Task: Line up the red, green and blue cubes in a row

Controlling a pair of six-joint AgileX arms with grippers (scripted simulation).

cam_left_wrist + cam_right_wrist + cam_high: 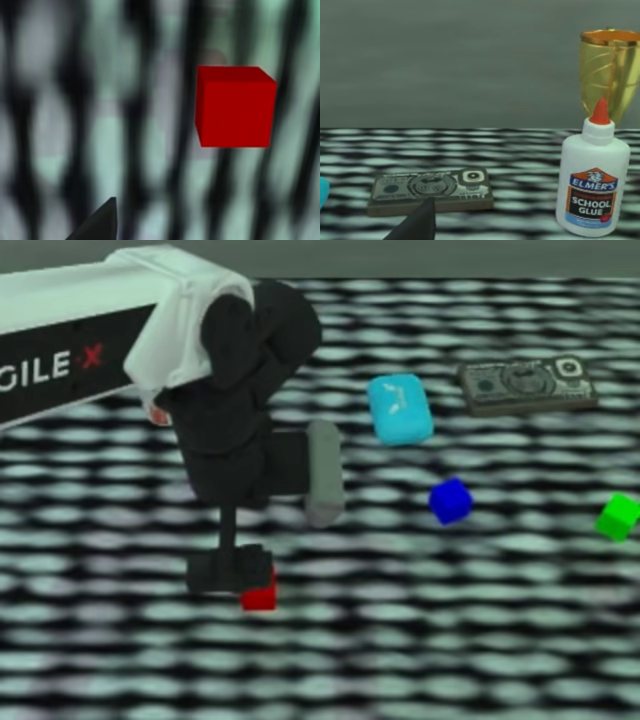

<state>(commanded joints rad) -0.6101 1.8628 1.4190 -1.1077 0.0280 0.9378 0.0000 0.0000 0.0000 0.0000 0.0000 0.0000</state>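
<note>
Your left claw point(232, 570) hangs low over the near left part of the tabletop point(450, 640), with the red cube point(260, 594) just beside it on its right, near side, not between the fingers. Whether the fingers are spread or closed, you cannot tell. The left arm reaches down from the far left. The blue cube point(450, 501) and green cube point(617, 517) lie well apart to the right. Your right arm stays parked out of the top view.
</note>
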